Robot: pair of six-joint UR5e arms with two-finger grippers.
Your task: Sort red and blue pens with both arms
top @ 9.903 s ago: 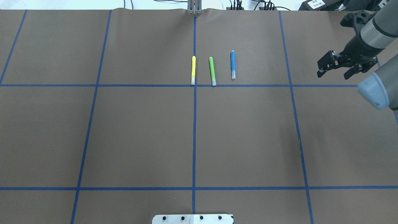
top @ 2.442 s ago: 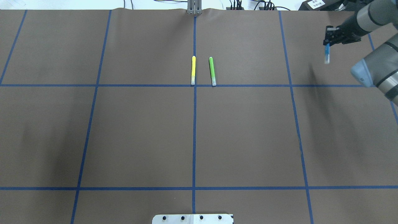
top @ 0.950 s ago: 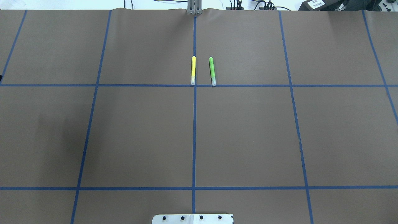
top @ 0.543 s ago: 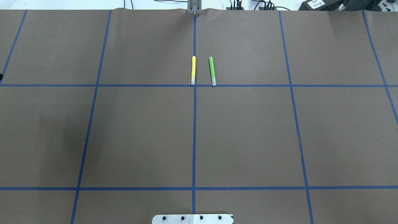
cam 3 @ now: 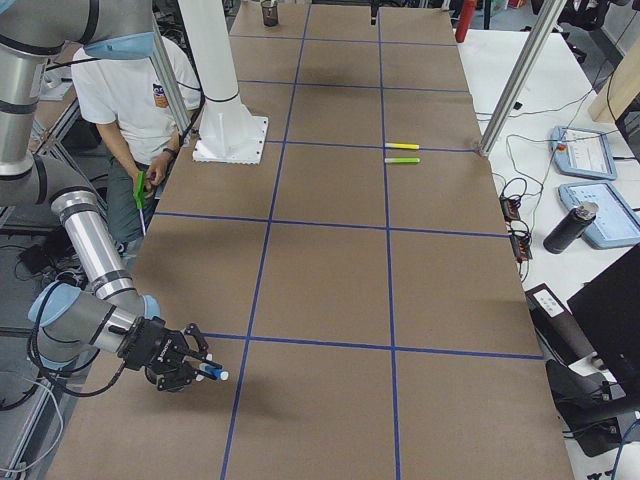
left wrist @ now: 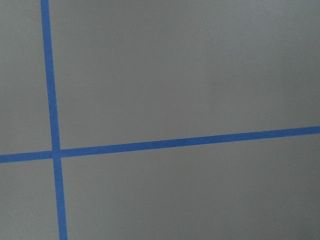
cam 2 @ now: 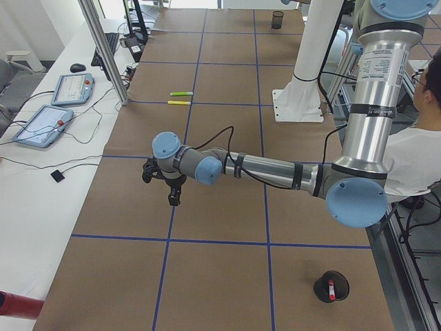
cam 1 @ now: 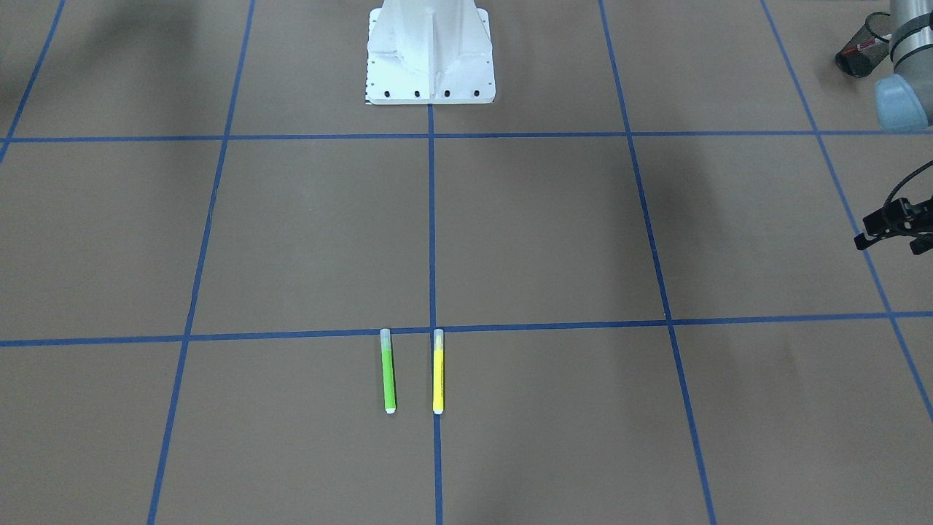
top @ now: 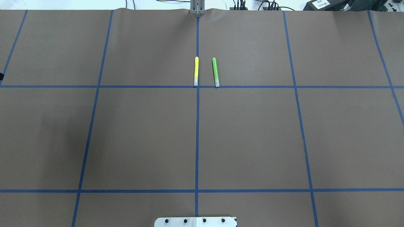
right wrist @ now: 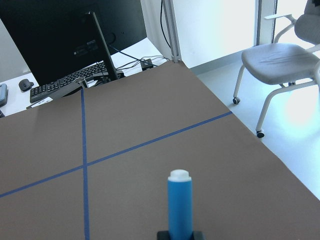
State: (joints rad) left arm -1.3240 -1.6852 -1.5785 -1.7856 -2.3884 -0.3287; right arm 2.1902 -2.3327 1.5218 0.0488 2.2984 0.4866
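Note:
The blue pen stands up between the jaws of my right gripper, which is shut on it. In the exterior right view the right gripper hangs low over the table's near left corner, the blue pen sticking out of it. The red pen stands in a black mesh cup at the table's left end, also seen as the cup. My left gripper is open and empty above bare table, well away from that cup; the left gripper points down.
A yellow marker and a green marker lie side by side at the far middle. The white pedestal stands at the robot's edge. Another black cup sits at the far end. A person sits beside the table.
The right gripper picked up the blue pen from beside the green marker and carried it out of the overhead view to the right. In the last second only a dark tip at the left edge shifts.

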